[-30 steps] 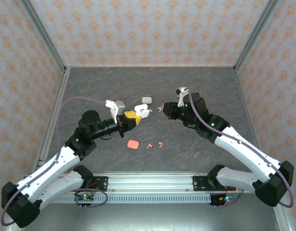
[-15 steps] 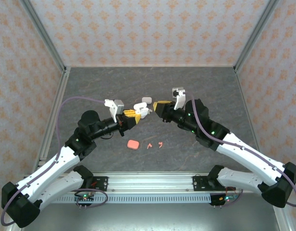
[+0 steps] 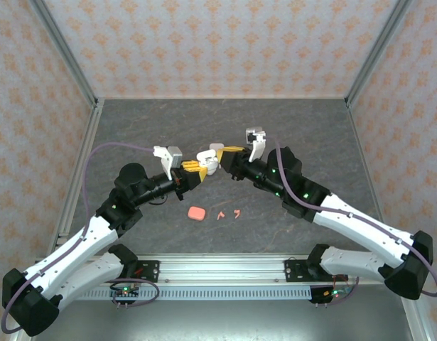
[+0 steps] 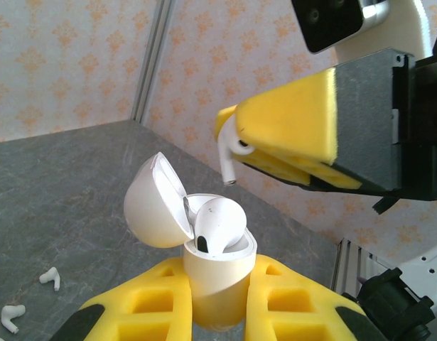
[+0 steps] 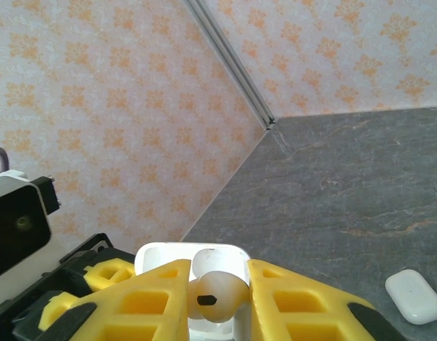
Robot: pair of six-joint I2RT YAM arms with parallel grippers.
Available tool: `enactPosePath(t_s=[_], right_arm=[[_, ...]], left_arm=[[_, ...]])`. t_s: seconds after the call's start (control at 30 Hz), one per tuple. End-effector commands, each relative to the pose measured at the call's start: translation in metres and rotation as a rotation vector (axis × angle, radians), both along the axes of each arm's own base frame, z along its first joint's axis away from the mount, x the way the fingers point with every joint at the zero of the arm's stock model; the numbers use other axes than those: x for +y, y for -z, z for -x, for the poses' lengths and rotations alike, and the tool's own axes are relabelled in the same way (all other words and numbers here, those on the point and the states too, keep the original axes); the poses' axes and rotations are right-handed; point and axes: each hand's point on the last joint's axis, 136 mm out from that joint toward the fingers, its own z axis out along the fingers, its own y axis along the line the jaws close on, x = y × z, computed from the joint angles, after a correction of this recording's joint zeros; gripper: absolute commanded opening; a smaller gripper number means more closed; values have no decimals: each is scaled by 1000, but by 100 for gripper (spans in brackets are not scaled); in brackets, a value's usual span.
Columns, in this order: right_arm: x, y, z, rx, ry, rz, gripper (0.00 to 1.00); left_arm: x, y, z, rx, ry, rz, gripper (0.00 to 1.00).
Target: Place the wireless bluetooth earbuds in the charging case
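My left gripper (image 4: 218, 285) is shut on the body of a white charging case (image 4: 217, 273), held upright above the table with its lid (image 4: 153, 207) flipped open. One white earbud (image 4: 218, 224) sits in the case. My right gripper (image 5: 217, 302) is shut on a second white earbud (image 5: 218, 298). That earbud's stem (image 4: 227, 158) points down, just above and behind the open case. In the top view the left gripper (image 3: 195, 170) and the right gripper (image 3: 229, 152) meet at the case (image 3: 207, 159) near the table's middle.
A coral-pink case (image 3: 197, 213) and two coral-pink earbuds (image 3: 221, 214) (image 3: 237, 212) lie on the table in front of the grippers. A closed white case (image 5: 415, 295) lies behind them. Loose white earbuds (image 4: 51, 277) (image 4: 12, 317) lie on the grey table.
The right arm has swung left with its earbud, from about a hand's width away to right over the open case. The left arm has hardly moved.
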Motion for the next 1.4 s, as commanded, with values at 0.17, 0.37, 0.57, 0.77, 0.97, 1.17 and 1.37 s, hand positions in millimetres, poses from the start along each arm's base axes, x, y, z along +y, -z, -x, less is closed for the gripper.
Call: enactPosePath(t_s=[0.17,0.37,0.57,0.77,0.97,1.17,1.37], right_arm=[[9,-23,0,-55,-24,-46,22],[12,-26,-1,-62,-34,-49,22],[17,-18,-2,-44,-44,-34,22],[17,-5,-2,-19,-45,-13,22],[16,3,3,2,-66,3,22],[16,12,6,21,-78,20,23],[19,19,7,46,-90,35,23]], left_arm=[[0,-11,3,-45,-2,33,0],[0,-11,3,-45,0,32,0],[1,-12,3,-45,-3,36,0],[2,-13,3,-47,-10,36,0],[4,-13,1,-47,-28,37,0],[5,-14,1,-49,-35,41,0],[5,-14,0,-50,-38,41,0]])
